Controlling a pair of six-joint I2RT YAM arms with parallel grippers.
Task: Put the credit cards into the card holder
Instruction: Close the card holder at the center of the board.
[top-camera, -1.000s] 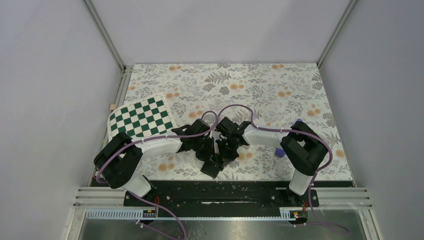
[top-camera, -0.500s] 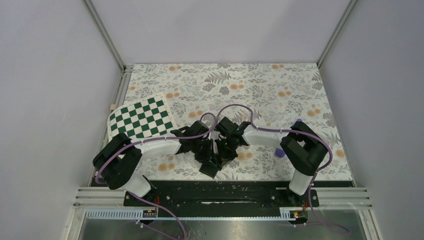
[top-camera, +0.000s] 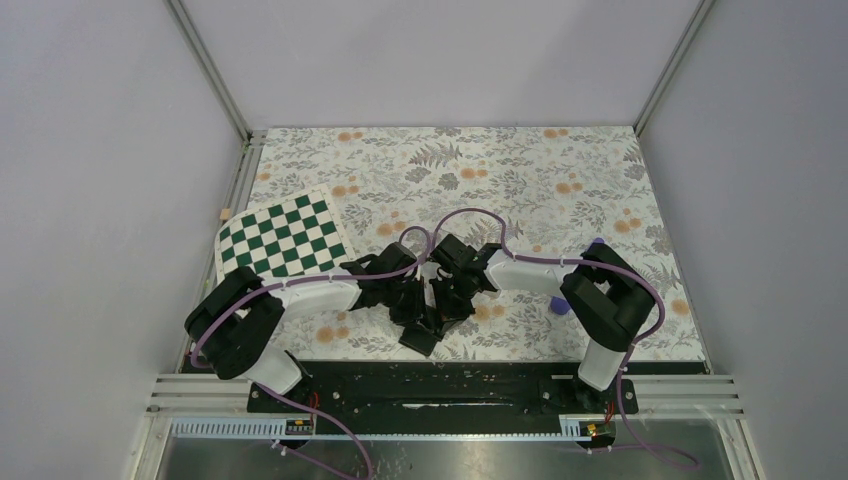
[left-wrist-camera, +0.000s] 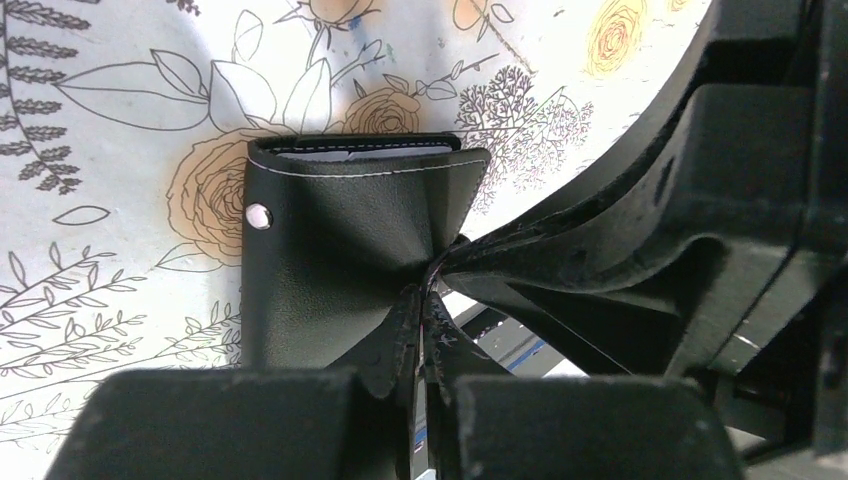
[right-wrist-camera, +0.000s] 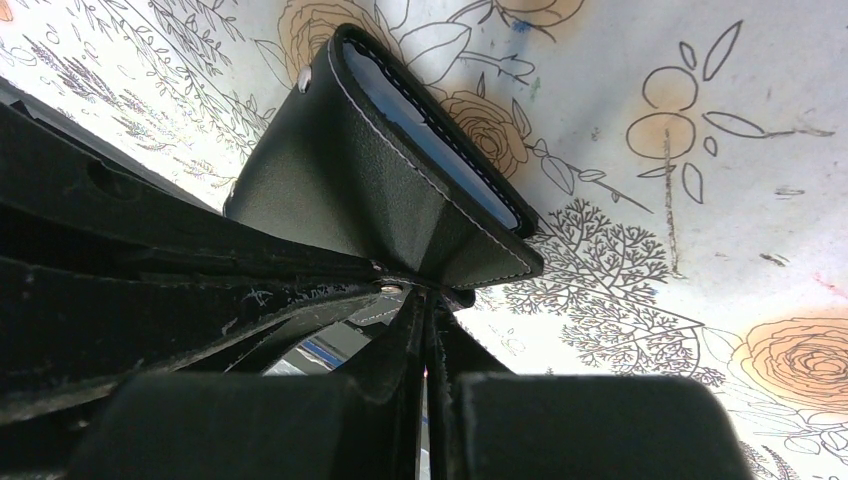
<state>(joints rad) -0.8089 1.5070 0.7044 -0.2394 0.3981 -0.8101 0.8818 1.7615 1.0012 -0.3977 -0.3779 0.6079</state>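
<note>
At the far left of the pale floral-printed table cover (top-camera: 520, 170) lies a green-and-white chequered board (top-camera: 283, 235), well apart from the work and playing no part in it.

The left gripper (left-wrist-camera: 421, 330) reaches in towards the middle of the near edge. Its jaws are pressed together on a fold of the small black folding card holder (left-wrist-camera: 340, 250), pinching the soft cover so hard that it puckers into creases. The holder's silver snap stud (left-wrist-camera: 259, 215) faces the left wrist camera, so this arm seems to have the outer flap. The likely reason is to keep that flap pulled away from the pockets.

The card holder sits between the two grippers, close to the near edge of the table, lifted into a tent rather than lying flat. Its far end points away from the arms, and the blue-grey pocket lining (right-wrist-camera: 430, 125) shows in the mouth.

The right gripper (right-wrist-camera: 424, 320) meets the left almost tip to tip. Its jaws are also clamped on the black cover, near the same corner. I judge that the two pinches together serve to spread the wallet and steady it — one arm alone would let it flop.

No orange-yellow credit cards show in any view, so I cannot tell whether they are already tucked inside or hidden under the arms.

Further right, a small purple object (top-camera: 560, 308) peeks out beside the right arm.
</note>
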